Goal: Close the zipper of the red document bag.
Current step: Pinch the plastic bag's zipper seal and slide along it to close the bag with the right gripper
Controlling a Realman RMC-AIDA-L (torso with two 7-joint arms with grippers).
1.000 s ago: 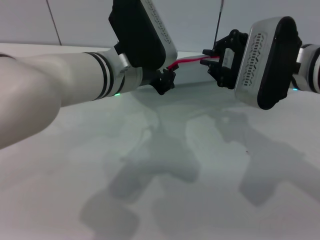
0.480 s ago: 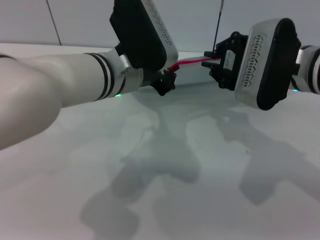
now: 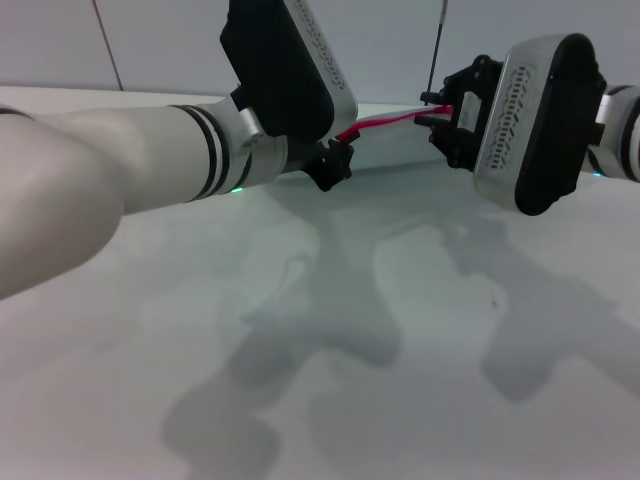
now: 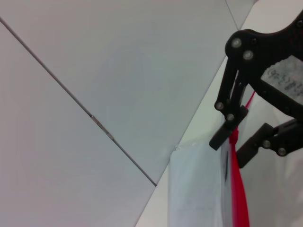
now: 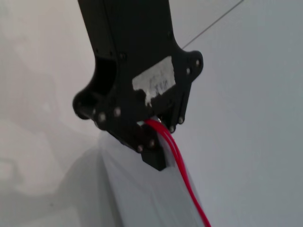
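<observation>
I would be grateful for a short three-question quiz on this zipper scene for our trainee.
1. True or false: both grippers are at the zipper.
2. Which gripper is at the end of the strip nearer the robot's right? A) left gripper B) right gripper
3. Fill in: the bag is held ___ the table.

Key: 1 true; 2 B; 3 above.

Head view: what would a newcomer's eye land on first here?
The bright red zipper stretched taut between the two grippers, lifted above the white table toward its far edge. The left gripper pinches one end and the right gripper the other. In the left wrist view the pale translucent document bag lies beside that strip.
</observation>
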